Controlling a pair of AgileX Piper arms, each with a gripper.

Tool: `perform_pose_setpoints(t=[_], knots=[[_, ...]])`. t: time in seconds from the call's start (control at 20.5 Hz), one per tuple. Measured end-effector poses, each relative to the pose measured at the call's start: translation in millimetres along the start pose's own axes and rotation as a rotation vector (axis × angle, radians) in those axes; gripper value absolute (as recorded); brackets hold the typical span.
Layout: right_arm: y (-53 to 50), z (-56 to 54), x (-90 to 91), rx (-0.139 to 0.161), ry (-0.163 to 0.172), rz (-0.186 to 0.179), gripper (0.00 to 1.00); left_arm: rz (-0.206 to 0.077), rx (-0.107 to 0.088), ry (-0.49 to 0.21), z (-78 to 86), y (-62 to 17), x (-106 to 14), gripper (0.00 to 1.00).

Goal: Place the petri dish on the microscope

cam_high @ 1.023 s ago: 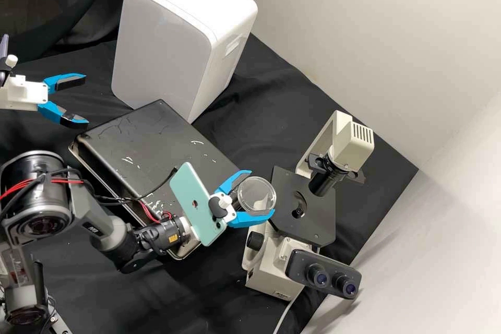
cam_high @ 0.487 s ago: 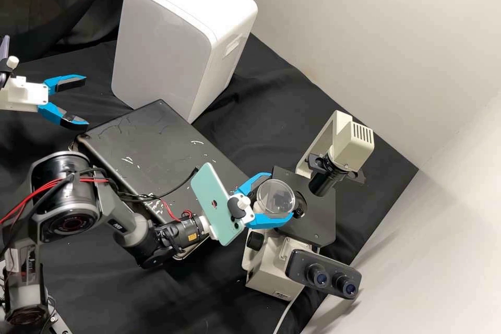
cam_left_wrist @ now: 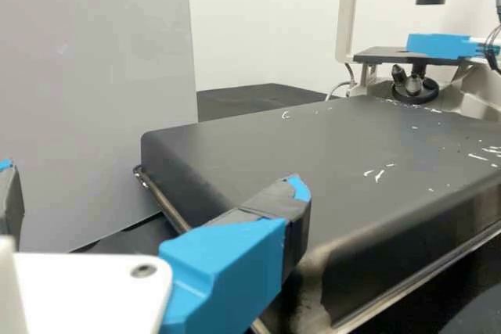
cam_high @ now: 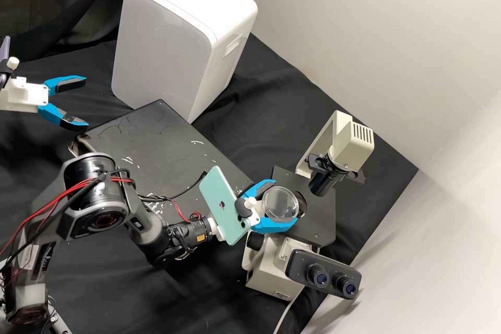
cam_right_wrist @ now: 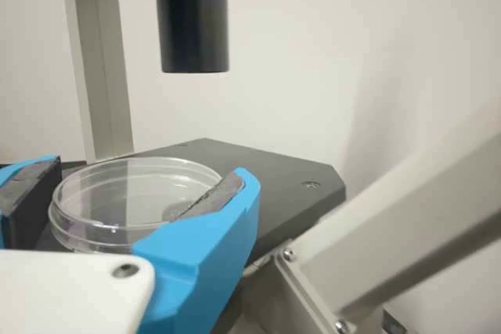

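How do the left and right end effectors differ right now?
The right end effector is shut on the petri dish; the left end effector is open and empty. The right one is over the microscope stage; the left sits by the dark tray. Both have blue fingers.

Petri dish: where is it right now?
High view: the petri dish is clamped in the right hand, over the arm-side edge of the black microscope stage, short of the dark condenser tube.
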Motion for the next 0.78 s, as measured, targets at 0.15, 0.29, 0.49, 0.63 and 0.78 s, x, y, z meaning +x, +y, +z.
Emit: perform_pose_setpoints(t=[0.15,0.29,0.49,0.63,0.78], knots=[[-6.6,4.8,4.6,-0.017,-0.010,0.000,0.00,0.000,0.000,0.000,0.0,0.0,0.0,1.00],[-9.2,6.8,9.1,-0.026,-0.017,0.004,0.00,0.000,0.000,0.000,0.0,0.0,0.0,1.00],[-10.8,9.0,14.8,-0.029,-0.018,0.009,0.00,0.000,0.000,0.000,0.0,0.0,0.0,1.00],[-9.9,12.9,21.0,-0.038,-0.036,0.037,0.00,-0.006,0.000,0.002,-0.3,-1.1,0.4,1.00],[-10.1,17.6,27.0,-0.028,-0.055,0.059,0.00,-0.006,0.000,0.002,-0.3,-1.1,0.4,1.00]])
